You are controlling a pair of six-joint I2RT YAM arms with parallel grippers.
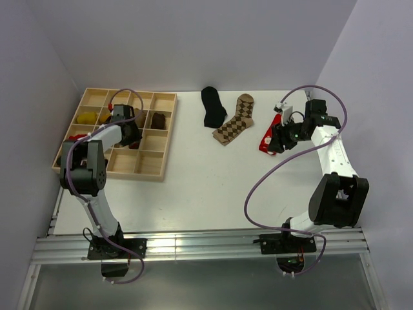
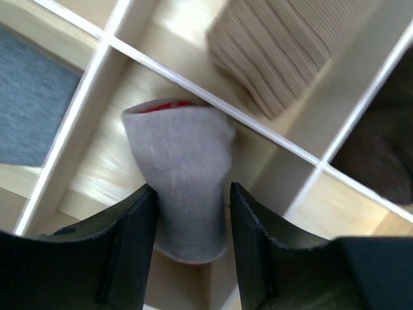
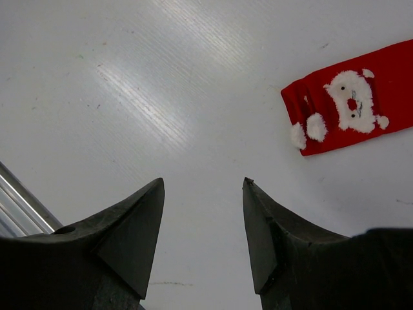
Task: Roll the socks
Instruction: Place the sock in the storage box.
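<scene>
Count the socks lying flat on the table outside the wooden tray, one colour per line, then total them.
black sock: 1
brown argyle sock: 1
red sock with white figure: 1
Total: 3

Lab test cell: bare white table [image 1: 193, 174], plain walls [image 1: 193, 39], aluminium rail [image 1: 193, 245]

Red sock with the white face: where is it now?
The red sock lies flat on the table, at its right side, right of the argyle sock, just ahead of the open right gripper, untouched.
</scene>
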